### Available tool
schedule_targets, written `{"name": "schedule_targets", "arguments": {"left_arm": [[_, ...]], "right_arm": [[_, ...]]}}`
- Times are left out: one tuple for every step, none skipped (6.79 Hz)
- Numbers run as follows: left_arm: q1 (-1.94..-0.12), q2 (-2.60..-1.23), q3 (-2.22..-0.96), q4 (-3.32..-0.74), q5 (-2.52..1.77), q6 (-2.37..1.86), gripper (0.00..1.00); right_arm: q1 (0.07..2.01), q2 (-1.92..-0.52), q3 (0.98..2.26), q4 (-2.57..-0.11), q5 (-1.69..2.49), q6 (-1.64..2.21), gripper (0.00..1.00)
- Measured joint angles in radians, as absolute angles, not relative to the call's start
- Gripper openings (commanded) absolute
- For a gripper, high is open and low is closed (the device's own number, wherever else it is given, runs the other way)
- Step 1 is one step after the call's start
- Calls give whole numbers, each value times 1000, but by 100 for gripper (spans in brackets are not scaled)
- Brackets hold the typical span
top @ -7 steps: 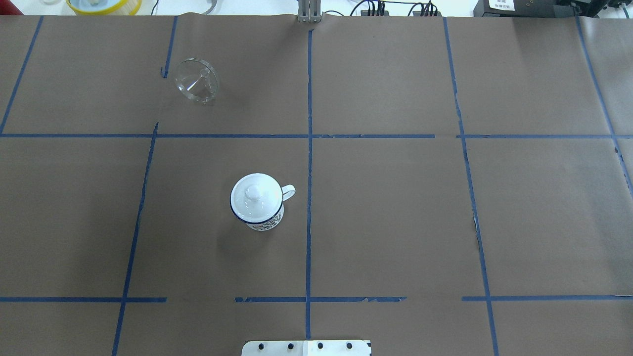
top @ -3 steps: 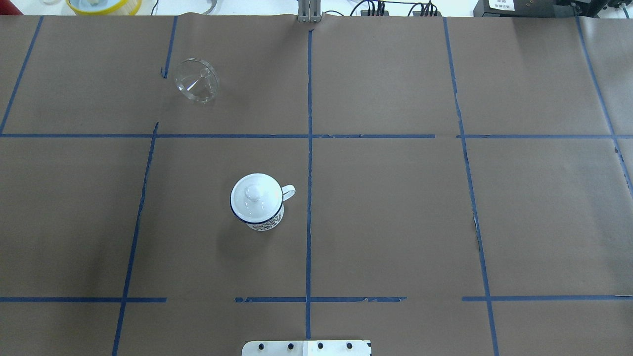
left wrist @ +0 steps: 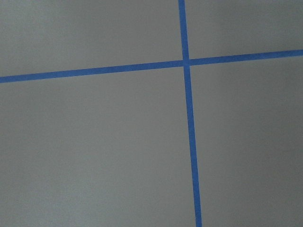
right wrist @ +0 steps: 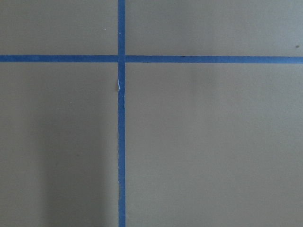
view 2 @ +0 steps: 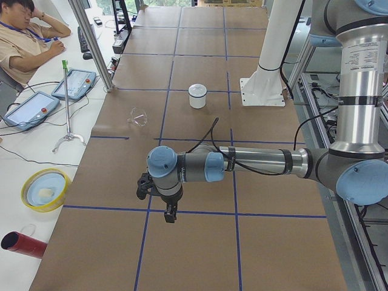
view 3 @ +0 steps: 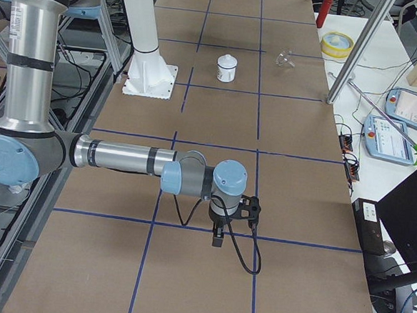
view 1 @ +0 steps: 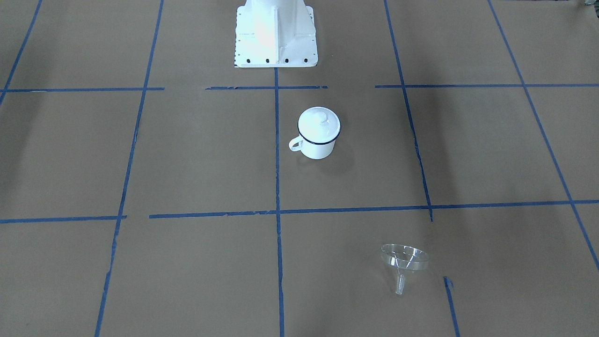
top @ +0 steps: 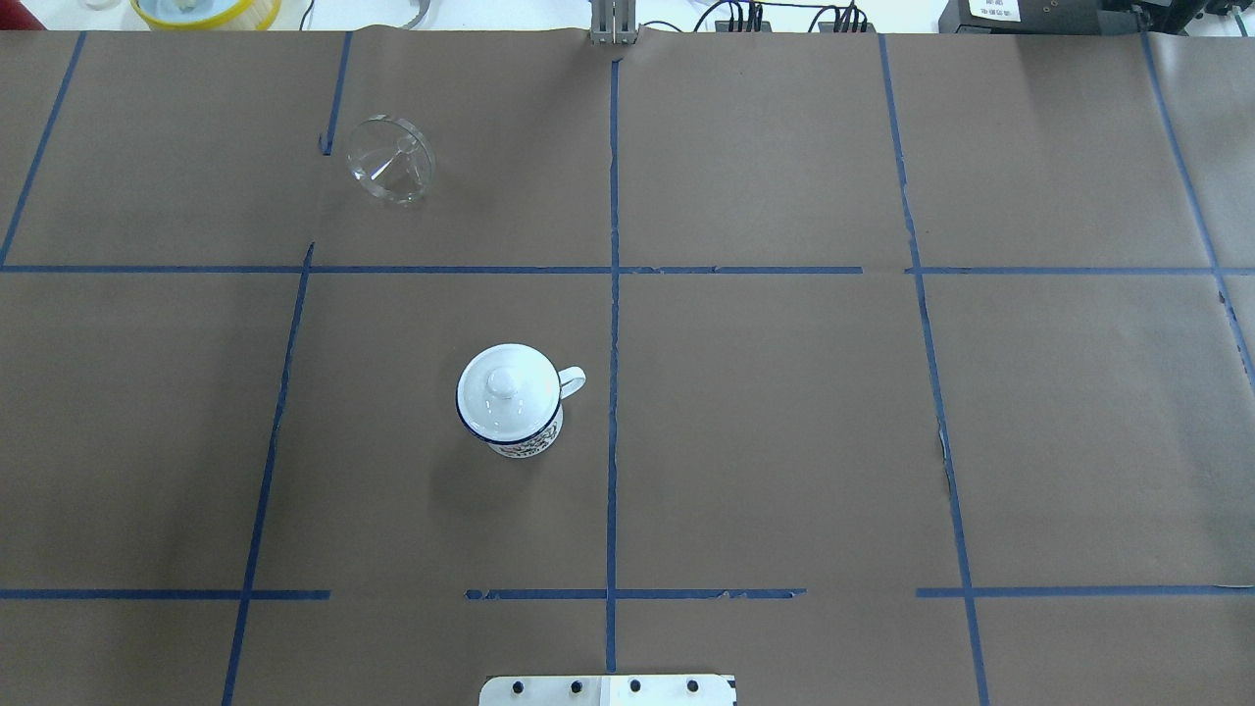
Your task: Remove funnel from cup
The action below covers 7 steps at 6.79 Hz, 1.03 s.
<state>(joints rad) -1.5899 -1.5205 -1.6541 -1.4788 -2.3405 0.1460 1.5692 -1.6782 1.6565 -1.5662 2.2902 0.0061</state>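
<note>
The clear funnel [top: 390, 172] lies on the brown paper at the far left, apart from the cup, tipped on its rim and spout; it also shows in the front view [view 1: 405, 260]. The white enamel cup [top: 527, 443] with a dark blue rim stands near the table's middle [view 1: 318, 149], and a white knobbed lid [top: 503, 388] sits on it. My left gripper [view 2: 170, 214] hangs over bare paper far from both, seen only in the left side view; my right gripper [view 3: 218, 237] likewise shows only in the right side view. I cannot tell whether either is open or shut.
The robot's white base plate [top: 608, 689] sits at the near edge. A yellow-rimmed bowl [view 2: 45, 189], a red cylinder [view 2: 23, 244], teach pendants [view 2: 77, 82] and a seated operator [view 2: 24, 36] are beyond the table's far side. Blue tape lines grid the paper.
</note>
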Motion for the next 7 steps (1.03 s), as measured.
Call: {"name": "schedule_targets", "arguments": {"left_arm": [[-1588, -1520, -1657, -1483, -2342, 148, 100], [-1588, -1521, -1660, -1486, -2341, 147, 100], [-1588, -1519, -1664, -1487, -2343, 147, 100], [-1588, -1518, -1665, -1488, -2344, 147, 100], [-1588, -1518, -1666, -1488, -2345, 147, 100], [-1588, -1517, -1667, -1488, -2345, 146, 100], [-1588, -1517, -1667, -1488, -2344, 147, 100]], "right_arm": [[1569, -1678, 1656, -1566, 2290, 6, 100], [1569, -1678, 1656, -1566, 2290, 6, 100], [1569, -1678, 1656, -1566, 2290, 6, 100], [1569, -1678, 1657, -1566, 2290, 6, 100], [1569, -1678, 1657, -1566, 2290, 6, 100], [1569, -1678, 1657, -1566, 2290, 6, 100], [1569, -1678, 1657, -1566, 2290, 6, 100]]}}
